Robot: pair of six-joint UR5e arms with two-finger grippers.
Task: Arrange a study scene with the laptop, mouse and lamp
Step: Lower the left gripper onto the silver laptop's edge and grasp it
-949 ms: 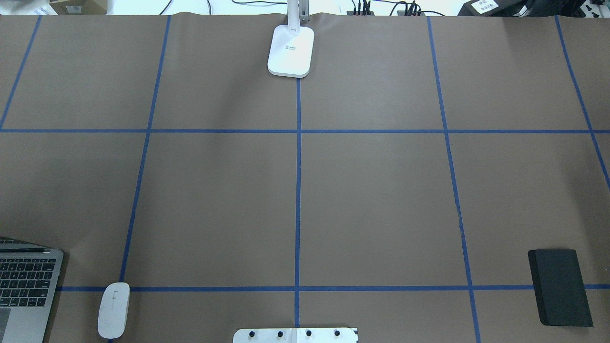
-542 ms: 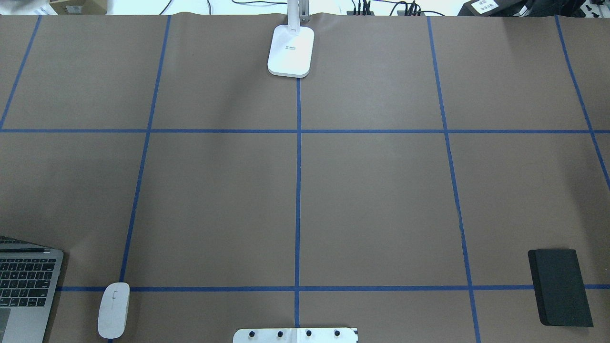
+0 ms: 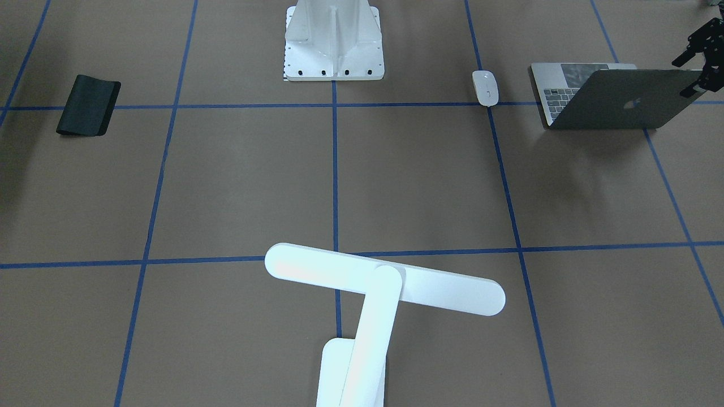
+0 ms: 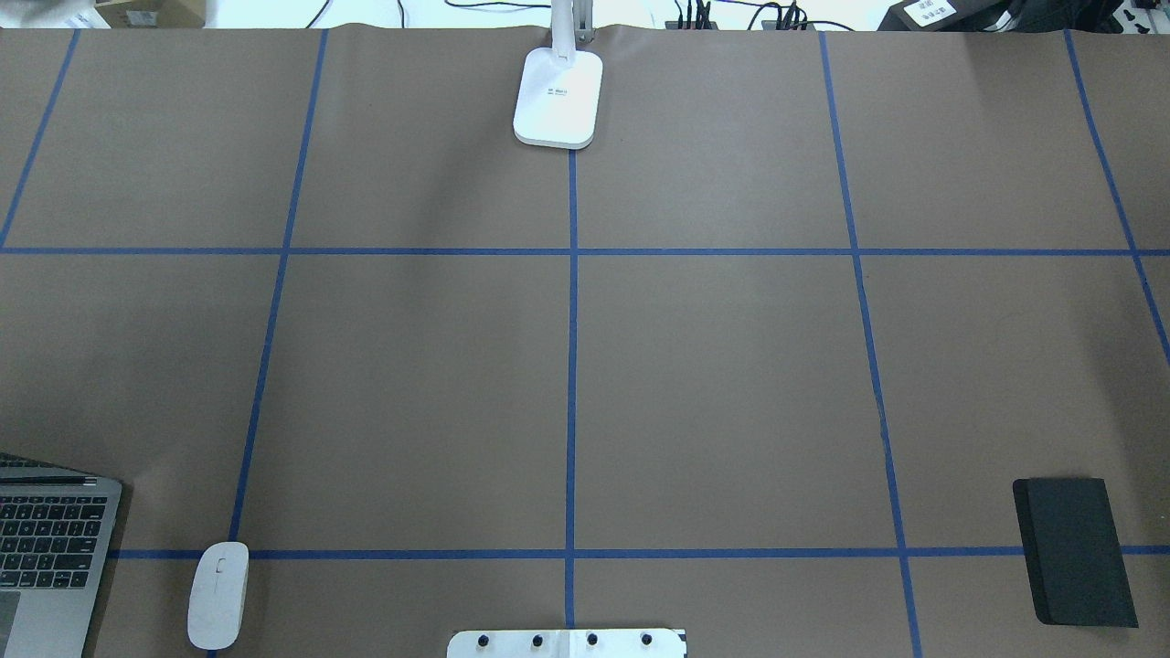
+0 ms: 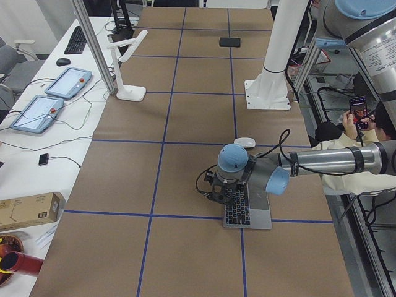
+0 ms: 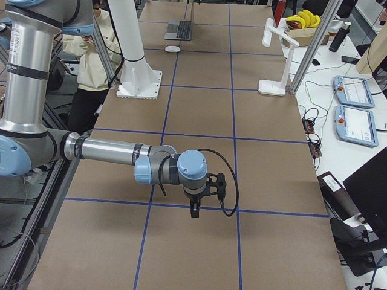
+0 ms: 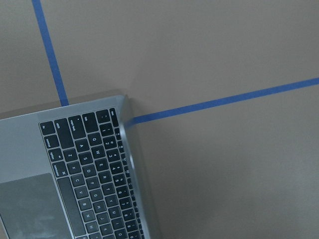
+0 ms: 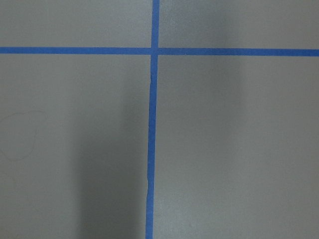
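Observation:
The laptop (image 4: 55, 548) stands open at the table's near left corner, its grey lid with the logo showing in the front view (image 3: 622, 102); its keyboard shows at the lower left of the left wrist view (image 7: 84, 174). The white mouse (image 4: 218, 594) lies just right of it. The lamp (image 4: 558, 96) stands at the far middle edge, its bar head (image 3: 384, 280) level. My left gripper (image 3: 701, 62) hangs by the lid's outer end; its jaws are wide open; I cannot tell any contact. My right gripper (image 6: 193, 208) points down over bare table at the right end; I cannot tell its state.
A black mat (image 4: 1074, 548) lies at the near right. The white ribbed pedestal (image 3: 334, 39) stands at the near middle edge. Blue tape lines grid the brown table (image 4: 731, 384). An operator sits behind the robot (image 5: 356, 124).

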